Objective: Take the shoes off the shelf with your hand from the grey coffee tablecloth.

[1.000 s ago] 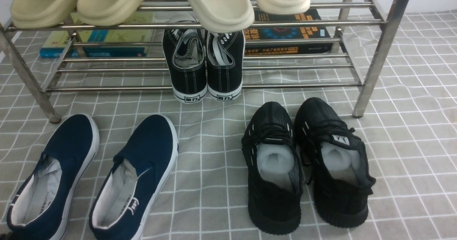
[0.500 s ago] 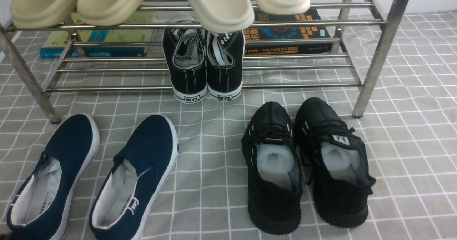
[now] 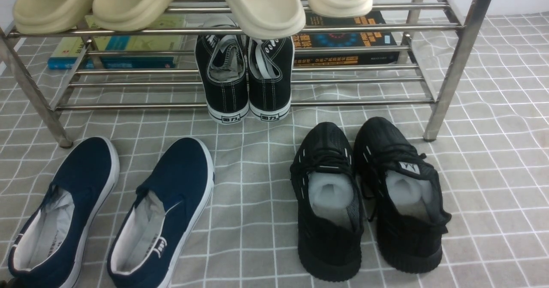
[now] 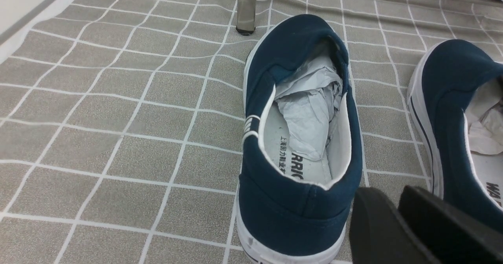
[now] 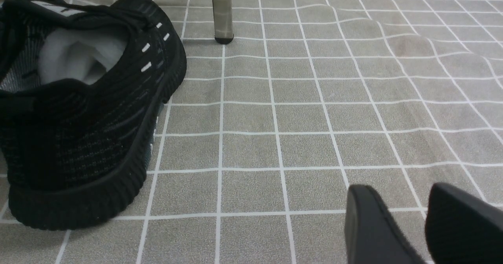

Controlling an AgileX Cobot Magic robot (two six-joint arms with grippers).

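The shoes, a pair of navy slip-ons (image 3: 64,202) with white soles, stand on the grey coffee tablecloth (image 3: 257,172) in front of the shelf (image 3: 240,30), at the front left. Crumpled paper fills both. In the left wrist view my left gripper (image 4: 389,193) hovers behind the gap between one shoe's heel (image 4: 290,201) and the other shoe (image 4: 452,83), its fingers nearly together and holding nothing. My right gripper (image 5: 397,189) stands open over bare cloth, to the side of a black knit trainer (image 5: 78,138). Neither gripper shows in the front view.
Black knit trainers (image 3: 364,198) stand on the cloth at the front right. Black lace-up sneakers (image 3: 244,78) sit on the shelf's lower tier, beige slippers (image 3: 98,1) on the top tier. Books (image 3: 347,39) lie under the shelf. Shelf legs (image 3: 454,65) stand at both sides.
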